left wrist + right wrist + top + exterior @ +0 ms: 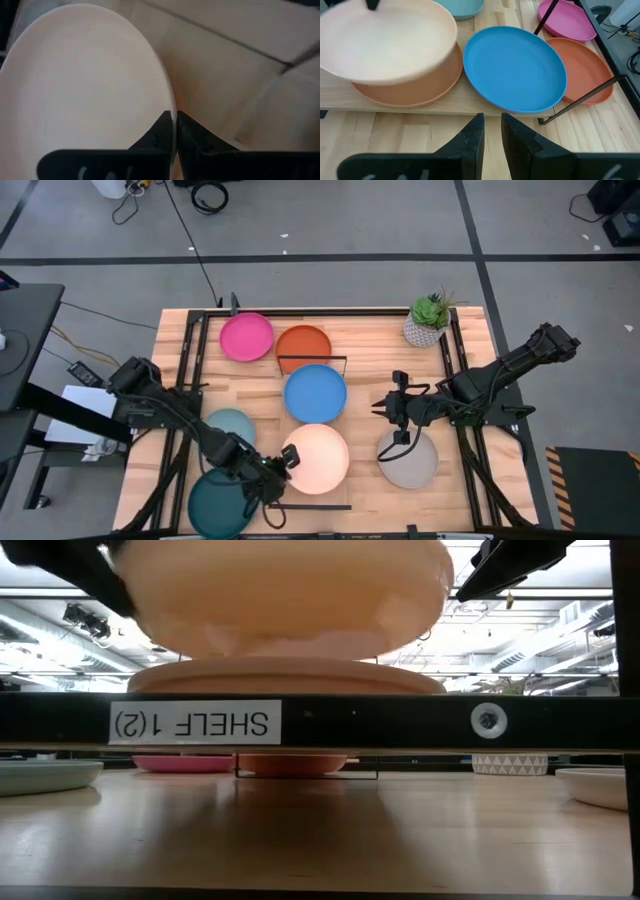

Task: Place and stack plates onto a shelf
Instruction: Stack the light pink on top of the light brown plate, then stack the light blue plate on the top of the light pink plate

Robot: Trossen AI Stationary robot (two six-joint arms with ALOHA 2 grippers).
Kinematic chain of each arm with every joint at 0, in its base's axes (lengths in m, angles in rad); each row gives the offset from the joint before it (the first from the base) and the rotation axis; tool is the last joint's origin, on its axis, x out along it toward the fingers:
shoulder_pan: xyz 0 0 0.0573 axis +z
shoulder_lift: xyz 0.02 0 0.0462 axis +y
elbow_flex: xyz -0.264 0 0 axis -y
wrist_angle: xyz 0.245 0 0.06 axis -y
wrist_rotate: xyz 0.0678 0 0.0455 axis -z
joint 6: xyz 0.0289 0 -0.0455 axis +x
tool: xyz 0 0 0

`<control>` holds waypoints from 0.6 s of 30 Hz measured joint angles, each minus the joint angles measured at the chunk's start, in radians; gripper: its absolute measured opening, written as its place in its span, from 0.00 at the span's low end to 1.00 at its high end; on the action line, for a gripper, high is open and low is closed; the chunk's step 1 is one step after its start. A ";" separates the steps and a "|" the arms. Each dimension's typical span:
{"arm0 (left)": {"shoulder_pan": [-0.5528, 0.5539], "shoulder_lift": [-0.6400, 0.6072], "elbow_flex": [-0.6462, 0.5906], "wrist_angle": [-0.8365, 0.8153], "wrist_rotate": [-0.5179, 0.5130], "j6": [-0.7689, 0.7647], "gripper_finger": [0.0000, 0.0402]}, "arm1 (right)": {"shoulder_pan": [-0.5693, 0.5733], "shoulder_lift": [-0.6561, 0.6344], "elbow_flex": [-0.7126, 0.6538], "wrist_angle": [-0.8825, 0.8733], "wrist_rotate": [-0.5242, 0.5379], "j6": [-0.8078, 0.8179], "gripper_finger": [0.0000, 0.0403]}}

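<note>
The shelf (470,106) runs from far to near down the table's middle. A blue plate (315,393) lies on its far half and a tan-orange plate (410,90) on its near half. Over the tan-orange plate hangs a cream plate (318,457), with my left gripper (283,464) shut on its edge. My right gripper (384,409) hovers right of the shelf, above the grey plate (410,462). Its fingers (491,131) stand slightly apart with nothing between them. My left gripper pinches the cream plate's rim (172,112) on the plate's near-left side, one finger on the inner face and one on the outer. The fingers slant down from the table's near left. The plate sits tilted over the tan-orange plate; whether they touch I cannot tell.
On the table lie a pink plate (246,337) and an orange plate (303,343) at the far side. A light teal plate (229,426) and a dark teal plate (218,503) lie at the near left. A potted plant (429,320) stands far right.
</note>
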 joint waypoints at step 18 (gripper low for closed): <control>0.007 -0.104 0.004 -0.074 0.076 -0.358 0.39 | 0.000 0.000 0.000 0.000 0.000 -0.012 0.17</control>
